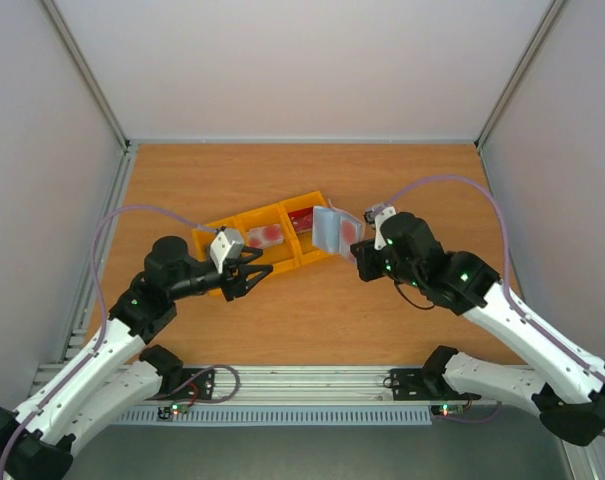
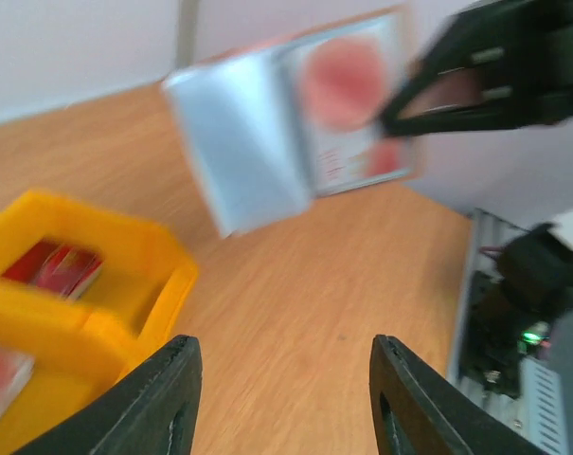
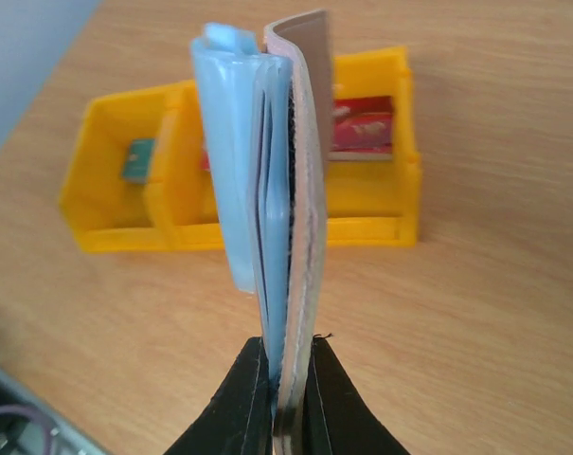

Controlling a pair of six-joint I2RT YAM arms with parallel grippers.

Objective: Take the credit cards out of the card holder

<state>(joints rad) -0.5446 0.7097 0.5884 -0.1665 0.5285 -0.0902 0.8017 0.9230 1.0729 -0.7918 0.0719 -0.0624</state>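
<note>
Blur smears the left wrist view, so the small red print on the whitish-pink card [image 2: 348, 114] tucked in the card holder [image 2: 239, 142] cannot be read. The right gripper [image 3: 288, 355] is clamped on the holder's edge. The holder stands edge-on, its long axis running straight out from the fingertips, hiding the yellow tray's [image 3: 116, 232] middle compartment beyond. The left gripper [image 2: 284, 360] stands part open and empty, with the holder ahead of it.

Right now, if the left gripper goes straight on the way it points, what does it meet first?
Probably the card holder, which the right gripper holds up above the table; depth and height are unclear.
</note>
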